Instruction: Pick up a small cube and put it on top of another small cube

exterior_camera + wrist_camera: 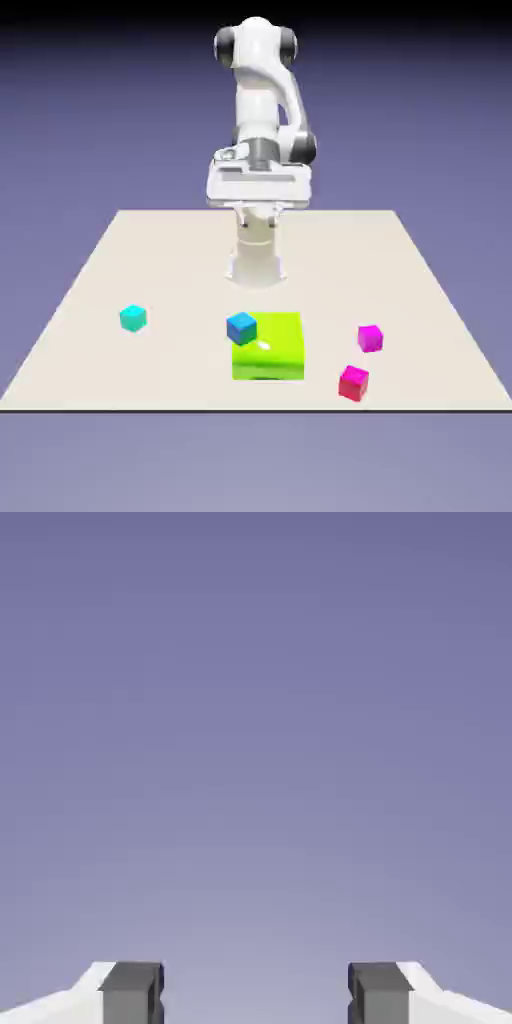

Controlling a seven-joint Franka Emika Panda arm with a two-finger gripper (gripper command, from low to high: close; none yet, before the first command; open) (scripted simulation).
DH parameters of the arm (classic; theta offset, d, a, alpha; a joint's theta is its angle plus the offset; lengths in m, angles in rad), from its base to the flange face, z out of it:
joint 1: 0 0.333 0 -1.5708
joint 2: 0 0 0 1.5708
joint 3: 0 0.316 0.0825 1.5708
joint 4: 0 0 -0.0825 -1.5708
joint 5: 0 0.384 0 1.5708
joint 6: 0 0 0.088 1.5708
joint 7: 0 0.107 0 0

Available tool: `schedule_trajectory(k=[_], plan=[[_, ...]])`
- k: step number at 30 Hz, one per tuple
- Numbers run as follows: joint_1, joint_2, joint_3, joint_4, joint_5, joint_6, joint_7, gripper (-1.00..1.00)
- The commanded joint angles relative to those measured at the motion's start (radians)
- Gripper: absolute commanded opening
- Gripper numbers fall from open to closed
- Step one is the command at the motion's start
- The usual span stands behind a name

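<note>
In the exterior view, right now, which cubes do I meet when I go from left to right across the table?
Cyan cube → blue cube → large green cube → red cube → magenta cube.

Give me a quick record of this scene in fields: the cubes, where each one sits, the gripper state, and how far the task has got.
table: beige top
cyan cube: alone, toward the exterior view's left
blue cube: on top of the green block, at its left rear
green block: larger than the cubes, near the front middle
magenta cube: toward the exterior view's right
pink-red cube: nearer the front edge than the magenta cube
gripper: open, nothing between the fingers; hand view shows only backdrop
task progress: no small cube stacked on another
</note>
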Motion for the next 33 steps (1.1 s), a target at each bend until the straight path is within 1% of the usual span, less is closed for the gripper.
schedule_trajectory(k=[1, 18, 19, 26, 27, 28, 33], plan=[[-0.028, 0.036, -0.019, 0.006, 0.005, -0.013, -0.021, 0.0], [-0.505, 0.649, -0.338, 0.11, 0.093, -0.238, -0.377, 0.0], [-0.505, 0.649, -0.338, 0.11, 0.093, -0.238, -0.377, 0.0], [-0.671, 0.887, -0.132, 0.158, 0.276, -0.049, -0.514, 0.0], [-0.671, 0.888, -0.132, 0.158, 0.276, -0.049, -0.514, -1.0], [-0.671, 0.888, -0.132, 0.158, 0.276, -0.049, -0.514, -1.0], [-0.545, 0.706, -0.289, 0.121, 0.137, -0.193, -0.41, -1.0]])
